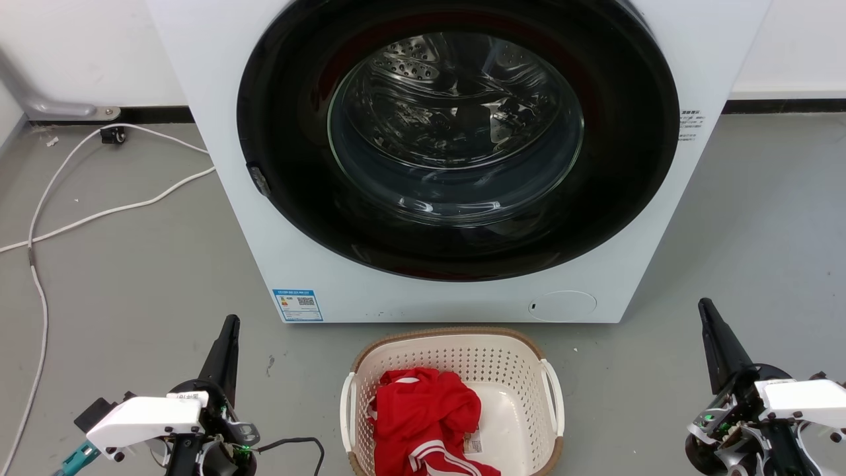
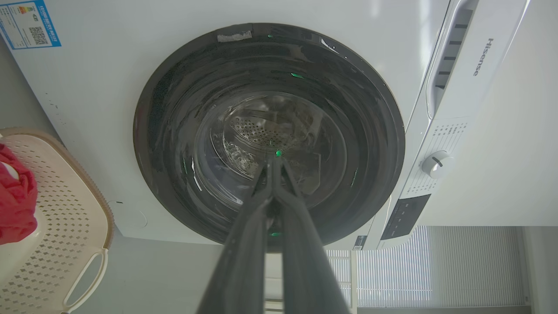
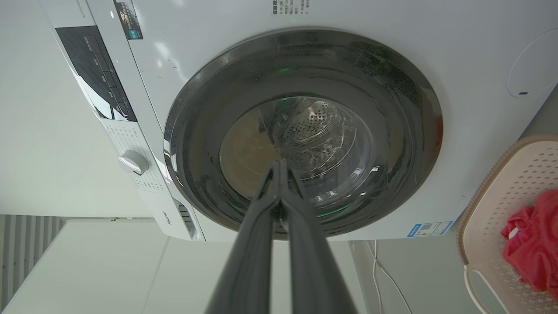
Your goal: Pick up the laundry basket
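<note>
The laundry basket (image 1: pixel 515 377), cream with perforated walls, a brown rim and white side handles, stands on the floor in front of the washing machine, low in the head view. A red garment (image 1: pixel 426 416) lies inside it. My left gripper (image 1: pixel 229 325) hovers to the basket's left, shut and holding nothing. My right gripper (image 1: pixel 704 307) sits off to the basket's right, shut as well. In the left wrist view, the basket (image 2: pixel 65 218) shows at the left edge beside my left gripper (image 2: pixel 274 162). In the right wrist view, the basket (image 3: pixel 497 218) appears at the right, apart from my right gripper (image 3: pixel 279 164).
A white washing machine (image 1: pixel 264 218) with a closed round dark door (image 1: pixel 456 139) stands right behind the basket. White cables (image 1: pixel 99 211) trail over the grey floor at the left. A white wall runs behind the machine.
</note>
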